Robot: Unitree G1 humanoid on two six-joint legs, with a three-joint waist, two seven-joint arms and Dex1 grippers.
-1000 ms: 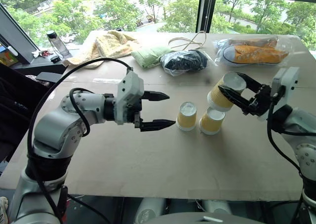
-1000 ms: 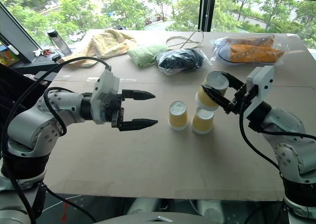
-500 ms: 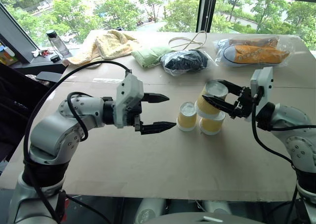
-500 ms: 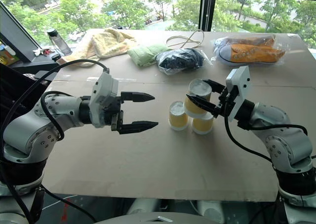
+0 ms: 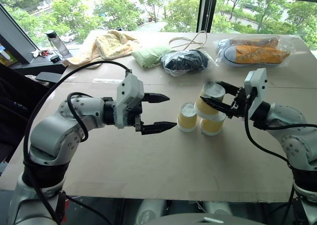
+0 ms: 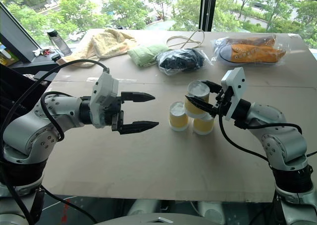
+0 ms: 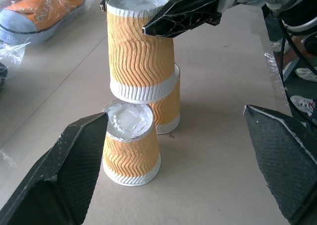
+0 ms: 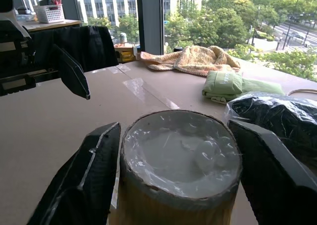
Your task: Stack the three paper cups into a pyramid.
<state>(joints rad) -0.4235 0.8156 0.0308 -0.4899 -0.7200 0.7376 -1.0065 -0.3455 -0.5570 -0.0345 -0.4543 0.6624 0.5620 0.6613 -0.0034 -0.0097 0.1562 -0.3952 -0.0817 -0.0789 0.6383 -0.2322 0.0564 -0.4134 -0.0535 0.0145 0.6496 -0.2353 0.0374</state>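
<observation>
Two paper cups stand upside down side by side on the brown table, the left one [image 5: 187, 117] and the right one [image 5: 212, 126]. The third cup [image 5: 208, 100] sits upside down on top, bridging them, as the left wrist view shows [image 7: 141, 51]. My right gripper [image 5: 209, 90] reaches in from the right with its fingers on either side of this top cup, open and standing slightly off its sides. My left gripper [image 5: 171, 112] hovers open just left of the cups, pointing at them, with nothing held.
At the back of the table lie a yellow towel [image 5: 106, 44], a green cloth [image 5: 151, 55], a black bagged item [image 5: 185, 60], a cable [image 5: 190, 40] and bagged orange shoes [image 5: 255, 51]. A bottle [image 5: 57, 44] stands at the far left.
My right gripper carried the third cup left and down onto the two standing cups, then spread its fingers. The left gripper stayed in place.
</observation>
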